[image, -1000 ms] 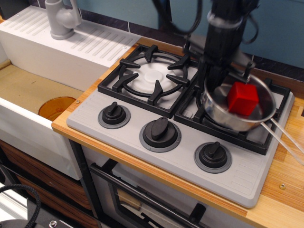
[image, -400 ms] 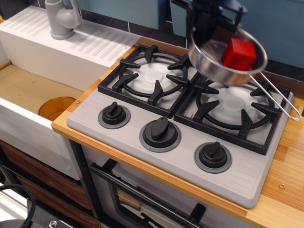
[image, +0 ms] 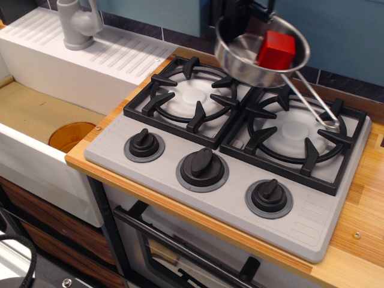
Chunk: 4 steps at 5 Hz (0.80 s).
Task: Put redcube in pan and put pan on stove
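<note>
A wooden worktop (image: 360,240) runs along a blue wall, with a white sink (image: 36,150) and a grey tap (image: 77,23) on the left side. There is only this one view, looking down from the front.

A grey stove (image: 240,162) sits on the worktop. It has two black grates, two white round discs and three black knobs (image: 202,168) in a row at the front.

A shiny pan (image: 258,54) is up in the air. It hangs above the back of the stove, over the gap between the two burners, and it is tipped a little. Its thin wire handle (image: 312,102) slopes down to the right, over the right burner.

A red cube (image: 276,50) lies inside the pan, on the right side of it, leaning against the wall of the pan.

The dark claw (image: 243,15) is at the top edge, right behind the pan, at its back rim. It seems to hold the pan up there, but the pan hides its tips, so I cannot tell how wide it stands. The red cube is just to the right of the claw and a bit lower.
</note>
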Each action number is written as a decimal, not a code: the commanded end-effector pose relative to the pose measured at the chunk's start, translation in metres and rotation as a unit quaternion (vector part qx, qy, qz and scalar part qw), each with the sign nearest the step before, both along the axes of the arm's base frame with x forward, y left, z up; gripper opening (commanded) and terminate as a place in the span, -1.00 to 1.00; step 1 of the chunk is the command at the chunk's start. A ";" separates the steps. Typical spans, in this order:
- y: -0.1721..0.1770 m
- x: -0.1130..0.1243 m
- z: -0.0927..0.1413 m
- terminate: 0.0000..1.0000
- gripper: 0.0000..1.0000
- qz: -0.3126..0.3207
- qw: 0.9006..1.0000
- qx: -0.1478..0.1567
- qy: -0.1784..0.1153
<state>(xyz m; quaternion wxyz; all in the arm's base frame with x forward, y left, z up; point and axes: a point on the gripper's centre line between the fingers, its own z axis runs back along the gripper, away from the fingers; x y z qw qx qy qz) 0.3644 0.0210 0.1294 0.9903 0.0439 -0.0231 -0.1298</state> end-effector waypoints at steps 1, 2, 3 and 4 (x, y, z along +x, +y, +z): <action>0.030 0.017 0.015 -1.00 -1.00 -0.003 0.999 0.002 -0.032; 0.041 0.014 0.010 -1.00 -1.00 -0.001 0.999 0.000 -0.033; 0.054 0.011 0.001 -1.00 -1.00 -0.001 0.999 0.001 -0.039; 0.061 0.010 -0.012 -1.00 -1.00 -0.001 0.999 0.000 -0.046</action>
